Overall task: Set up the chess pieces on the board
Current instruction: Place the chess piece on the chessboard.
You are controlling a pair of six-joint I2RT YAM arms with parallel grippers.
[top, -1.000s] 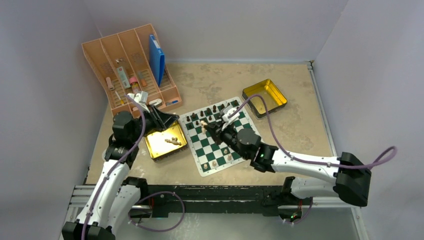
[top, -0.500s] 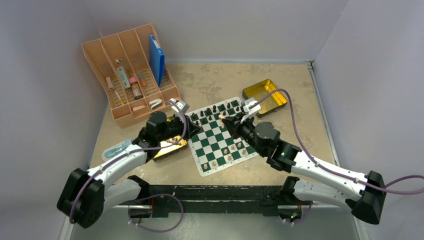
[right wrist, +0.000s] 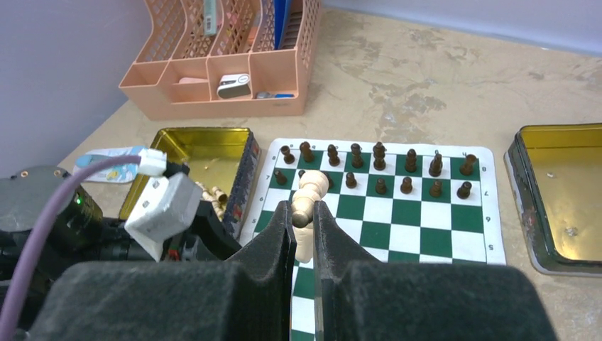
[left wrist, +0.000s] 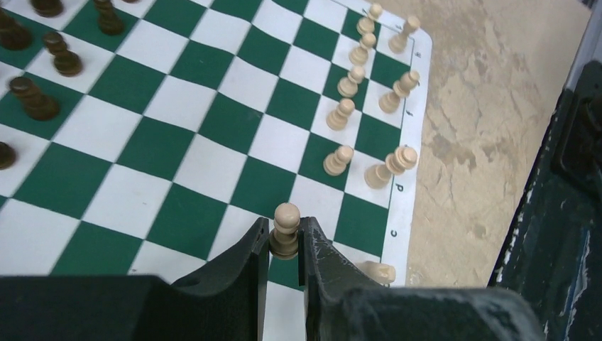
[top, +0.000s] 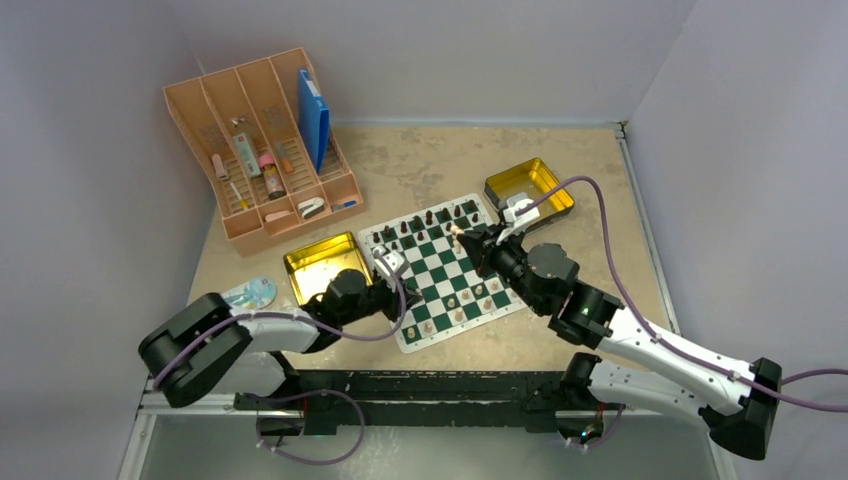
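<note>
Item one: left claw [left wrist: 284,240], clamped on a light pawn [left wrist: 287,215] low on its body, with the head above the fingertips. It sits at the near edge of the board [left wrist: 181,103], by the border letter c, and we cannot tell whether the base meets the mat. Item two: right claw [right wrist: 304,217], closed on a second light piece [right wrist: 310,186] and carried above the board in front of the dark chessmen [right wrist: 380,158]. Item three: light chessmen already standing [left wrist: 345,114], two files along the near edge just beside the left claw's pawn. Item four: one light piece [left wrist: 376,271], standing on the board's edge row, partly hidden by the left claw's outer finger. Item five: gold tin [right wrist: 202,153] beside the board, with a few light pieces in it. Hazards, as we judge them: the outer finger may knock over the standing piece beside it when the jaws part. A pawn released off-vertical or short of the mat may tip into its neighbours and fell the file. The thin mat may drag under a finger and shift every standing piece. The two arms work near each other over one small board, so a wrist or cable may sweep the dark rows. A slip from the right claw would drop its piece among them.
</note>
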